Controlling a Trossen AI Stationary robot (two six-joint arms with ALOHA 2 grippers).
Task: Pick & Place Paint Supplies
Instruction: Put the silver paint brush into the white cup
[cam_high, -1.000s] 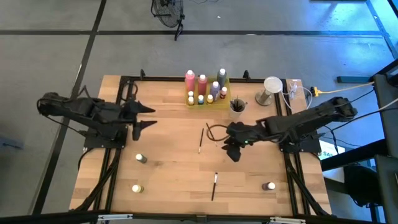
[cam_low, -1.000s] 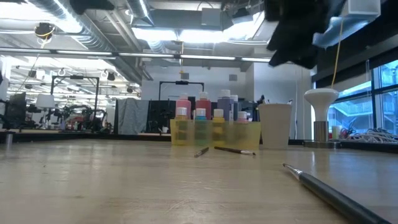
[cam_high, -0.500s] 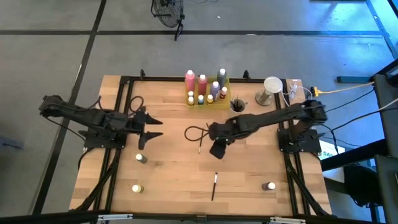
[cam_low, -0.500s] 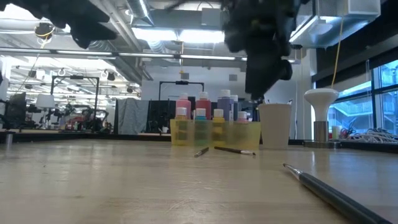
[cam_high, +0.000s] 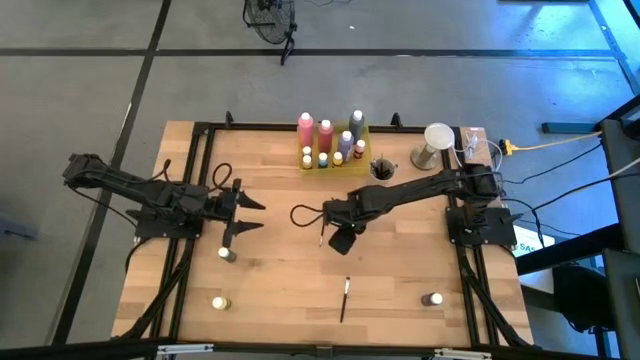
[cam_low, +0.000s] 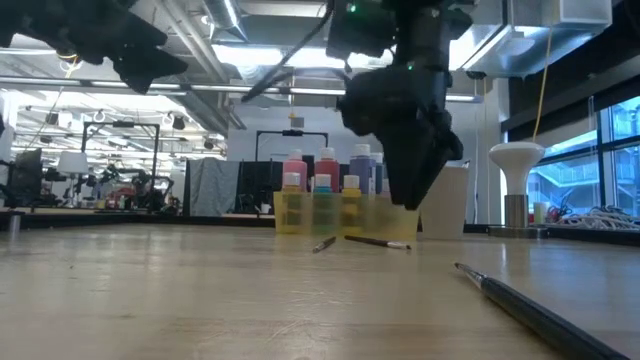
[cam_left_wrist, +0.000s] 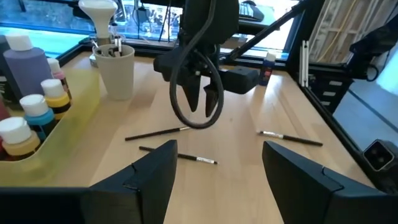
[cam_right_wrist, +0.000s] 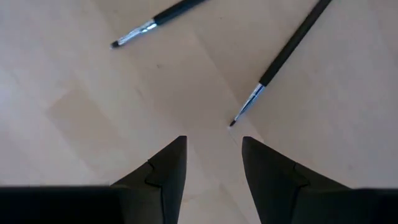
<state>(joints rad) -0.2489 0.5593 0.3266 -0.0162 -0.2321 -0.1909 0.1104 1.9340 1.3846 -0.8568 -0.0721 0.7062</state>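
Risk: right gripper, fingers apart and empty above paintbrush, may nudge it across the worktop instead of clamping it.

Yellow tray at table's far edge; beige cup beside it; white lamp further right.

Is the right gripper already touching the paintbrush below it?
Apart. In the right wrist view, the right gripper has open fingers, and bare table shows between them and the tip of the paintbrush.
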